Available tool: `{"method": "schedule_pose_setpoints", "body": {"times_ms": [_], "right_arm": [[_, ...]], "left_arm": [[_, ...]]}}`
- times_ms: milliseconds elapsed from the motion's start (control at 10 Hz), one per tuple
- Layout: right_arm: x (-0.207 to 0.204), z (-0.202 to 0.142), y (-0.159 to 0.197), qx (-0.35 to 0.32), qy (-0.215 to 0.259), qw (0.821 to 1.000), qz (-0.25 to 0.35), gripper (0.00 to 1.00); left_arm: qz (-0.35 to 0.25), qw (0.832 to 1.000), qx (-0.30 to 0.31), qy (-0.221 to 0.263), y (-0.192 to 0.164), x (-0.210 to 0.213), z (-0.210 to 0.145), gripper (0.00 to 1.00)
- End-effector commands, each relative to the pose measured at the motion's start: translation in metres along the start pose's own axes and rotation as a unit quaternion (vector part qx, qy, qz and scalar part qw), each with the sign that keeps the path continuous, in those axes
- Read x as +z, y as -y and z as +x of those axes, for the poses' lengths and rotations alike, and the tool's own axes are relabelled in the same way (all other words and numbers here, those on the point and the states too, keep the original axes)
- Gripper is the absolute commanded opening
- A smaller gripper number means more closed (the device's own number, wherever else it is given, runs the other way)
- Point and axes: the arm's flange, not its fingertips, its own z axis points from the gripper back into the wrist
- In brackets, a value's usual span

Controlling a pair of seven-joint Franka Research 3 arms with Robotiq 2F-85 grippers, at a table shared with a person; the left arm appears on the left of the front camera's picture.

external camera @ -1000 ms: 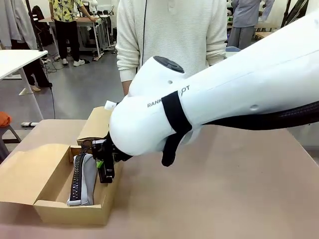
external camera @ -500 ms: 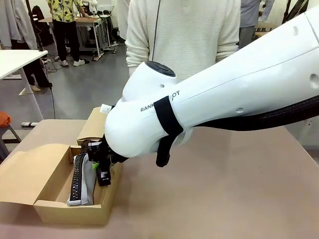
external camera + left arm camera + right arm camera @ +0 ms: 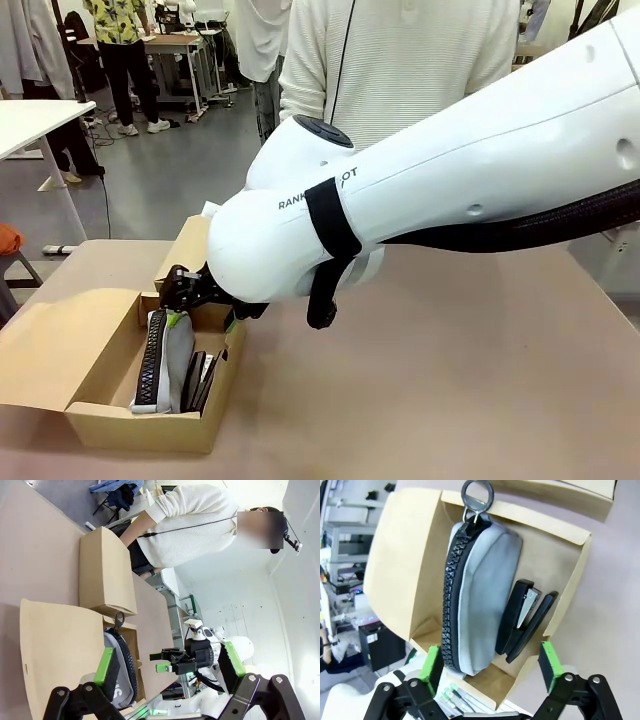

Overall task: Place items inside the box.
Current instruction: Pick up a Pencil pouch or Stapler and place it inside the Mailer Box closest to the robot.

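Over the open box (image 3: 555, 560), my right claw (image 3: 490, 664) hangs spread and empty. A black stapler (image 3: 522, 620) lies inside, just beside the grey pencil case (image 3: 480, 605). That placing looks done. Next I'd lift clear and draw back.

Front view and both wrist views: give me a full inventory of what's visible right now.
box: two, brown cardboard, one with flaps open, one closed, on the table at the robot's left
pencil case: one, light grey with black zip, inside the open box
stapler: one, black, inside the open box beside the pencil case
table: one, tan
person: several, one in white sweater, far side, others in the background
right gripper: open, above the open box
left gripper: open, empty
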Motion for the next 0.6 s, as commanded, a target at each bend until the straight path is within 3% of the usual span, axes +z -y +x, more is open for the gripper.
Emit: {"method": "schedule_pose_setpoints", "body": {"times_ms": [0, 200, 500], "right_arm": [[0.007, -0.001, 0.006, -0.012, 0.007, 1.000, 0.017, 1.00], [0.035, -0.001, 0.033, -0.006, -0.017, 0.999, 0.044, 1.00], [0.144, -0.012, 0.150, 0.001, -0.113, 0.988, 0.103, 1.00]], "left_arm": [[-0.012, 1.000, -0.006, 0.006, 0.002, -0.001, 0.001, 1.00], [-0.012, 1.000, -0.006, 0.006, 0.002, -0.001, 0.001, 1.00], [-0.012, 1.000, -0.006, 0.006, 0.002, -0.001, 0.001, 1.00]]}}
